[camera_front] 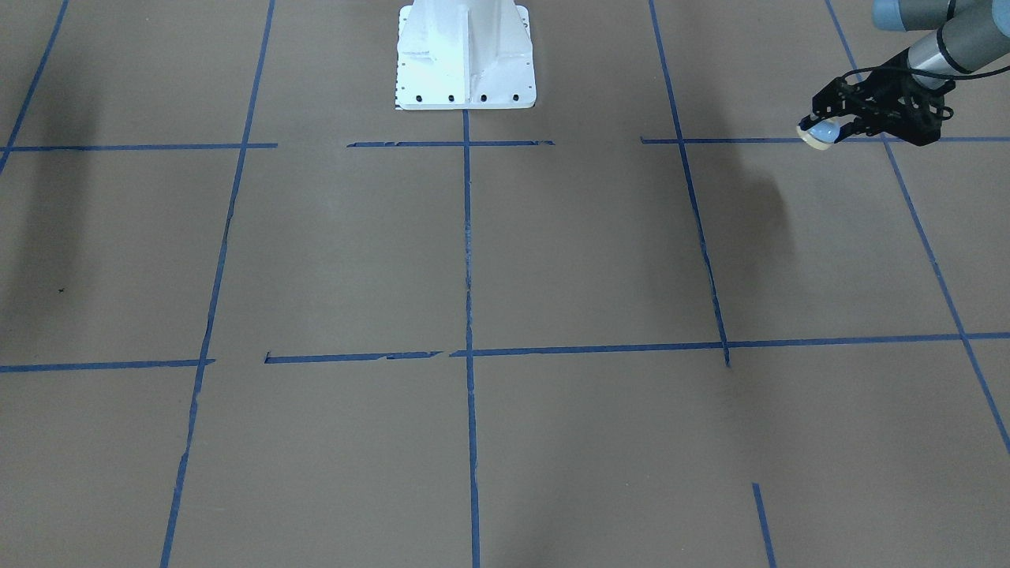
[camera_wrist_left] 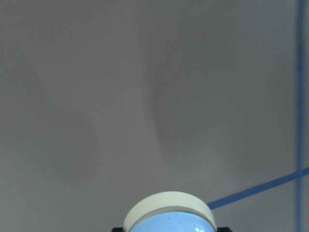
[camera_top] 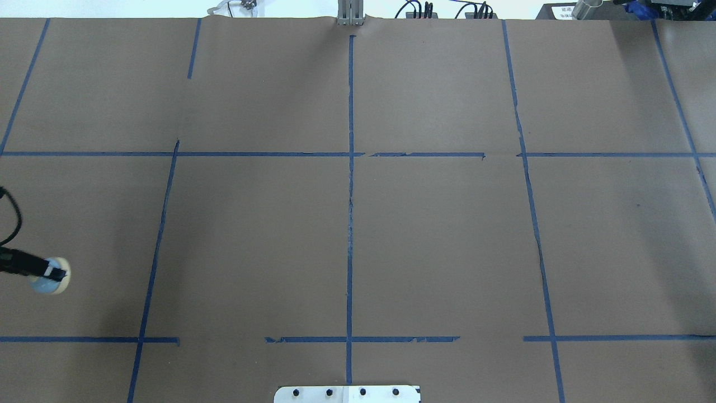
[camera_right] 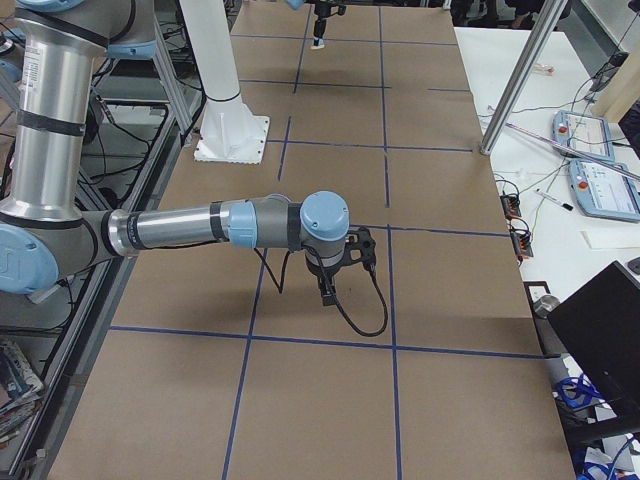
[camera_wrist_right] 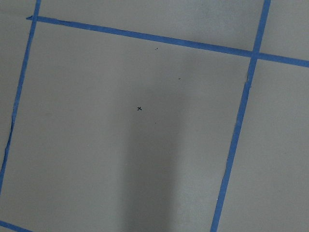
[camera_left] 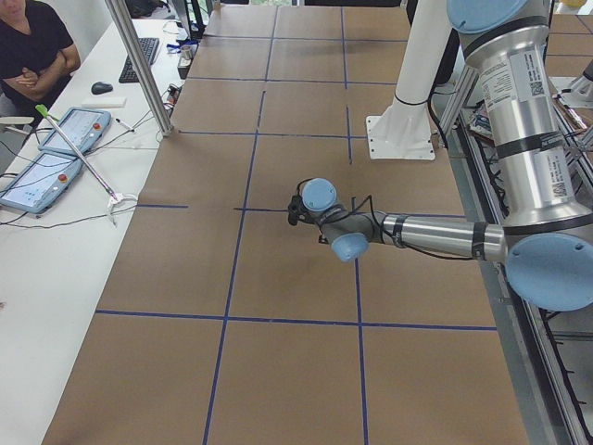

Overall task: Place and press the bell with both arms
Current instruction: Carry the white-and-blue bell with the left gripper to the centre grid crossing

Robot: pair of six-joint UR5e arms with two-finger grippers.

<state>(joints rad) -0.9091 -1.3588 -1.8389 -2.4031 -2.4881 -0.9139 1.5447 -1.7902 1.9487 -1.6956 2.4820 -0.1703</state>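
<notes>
Bell (camera_front: 817,135) was clamped tilted in my left gripper (camera_front: 825,126), seemingly above the table (camera_front: 552,252); its base needed levelling before lowering. I could not tell the opening of my right gripper (camera_right: 327,289).

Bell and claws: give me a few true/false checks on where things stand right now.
1. The bell is gripped in the left claw. True.
2. The bell stands on the square right in front of the white pedestal. False: it is in the left claw, far out to the robot's left, near the edge of the overhead view.
3. The right claw is pressing the bell's button. False: in the exterior right view it hangs over paper at the opposite end of the table, far from the bell.
4. The right wrist view shows only brown paper, blue tape and a small x mark. True.
</notes>
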